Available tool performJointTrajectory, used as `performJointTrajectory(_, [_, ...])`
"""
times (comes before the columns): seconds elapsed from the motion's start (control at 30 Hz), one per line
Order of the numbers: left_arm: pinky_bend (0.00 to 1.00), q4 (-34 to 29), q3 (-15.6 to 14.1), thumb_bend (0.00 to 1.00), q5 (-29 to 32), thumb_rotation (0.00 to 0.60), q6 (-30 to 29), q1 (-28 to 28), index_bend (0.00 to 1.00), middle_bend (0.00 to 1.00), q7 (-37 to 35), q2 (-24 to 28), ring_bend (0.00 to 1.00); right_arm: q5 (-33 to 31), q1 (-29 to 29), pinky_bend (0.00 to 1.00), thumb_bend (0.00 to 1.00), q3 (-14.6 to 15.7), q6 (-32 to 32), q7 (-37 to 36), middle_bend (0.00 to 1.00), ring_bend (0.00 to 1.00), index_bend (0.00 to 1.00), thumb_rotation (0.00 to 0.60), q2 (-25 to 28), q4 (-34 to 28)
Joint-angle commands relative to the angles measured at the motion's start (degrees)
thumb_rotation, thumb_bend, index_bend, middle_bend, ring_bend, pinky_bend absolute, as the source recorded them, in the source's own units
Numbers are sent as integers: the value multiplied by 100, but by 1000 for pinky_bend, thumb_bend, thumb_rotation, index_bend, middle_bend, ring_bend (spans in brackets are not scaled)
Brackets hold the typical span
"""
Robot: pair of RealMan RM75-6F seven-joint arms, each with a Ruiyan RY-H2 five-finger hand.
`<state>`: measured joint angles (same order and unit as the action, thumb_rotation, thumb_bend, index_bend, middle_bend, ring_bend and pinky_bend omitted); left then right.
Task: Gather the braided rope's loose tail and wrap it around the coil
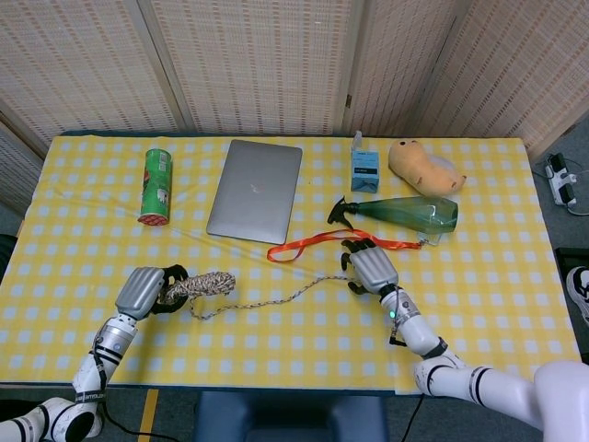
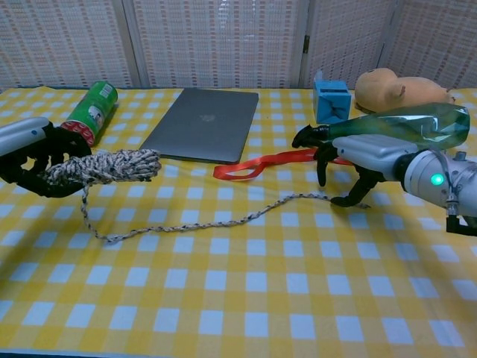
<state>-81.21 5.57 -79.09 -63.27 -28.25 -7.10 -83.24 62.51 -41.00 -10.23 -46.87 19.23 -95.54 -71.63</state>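
Rope tail (image 2: pixel 223 221) lies limp across the cloth from the coil (image 2: pixel 104 165), which your left hand (image 1: pixel 140 291) grips, to your right hand (image 2: pixel 358 160), whose spread fingers arch over its far tip, holding nothing yet. It looks light and floppy, so pinch it near that tip. One rope, one coil, two hands.

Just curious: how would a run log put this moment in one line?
left hand: holds coil | right hand: open over tail end | wrap: not begun

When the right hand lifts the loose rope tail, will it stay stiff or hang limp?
Probably limp: the tail lies in loose waves on the cloth. It looks thin, so likely light. The left hand grips the coil, so it should not drag.
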Motion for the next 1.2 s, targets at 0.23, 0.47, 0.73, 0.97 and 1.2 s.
performJointTrajectory(0.23, [802, 112, -3, 731, 13, 600, -1, 23, 813, 736, -98, -20, 694, -96, -121, 148, 392, 30, 85, 18, 201, 177, 508, 600, -181, 229])
performJointTrajectory(0.47, [802, 174, -9, 731, 0, 600, -5, 33, 813, 736, -160, -45, 693, -170, -169, 148, 415, 45, 101, 59, 213, 179, 528, 600, -230, 282])
performJointTrajectory(0.73, [802, 210, -11, 731, 3, 600, 6, 36, 813, 736, -170, -53, 694, -220, -203, 148, 450, 57, 108, 65, 226, 184, 546, 600, -257, 317])
performJointTrajectory(0.97, [802, 246, 0, 731, 16, 600, 11, 35, 813, 736, -181, -78, 693, -240, -234, 156, 487, 63, 94, 72, 237, 195, 570, 600, -285, 329])
performJointTrajectory(1.2, [802, 242, 62, 731, 23, 600, -6, 18, 813, 736, -264, -65, 693, -27, -216, 162, 510, 93, -69, 9, 257, 209, 596, 600, -179, 144])
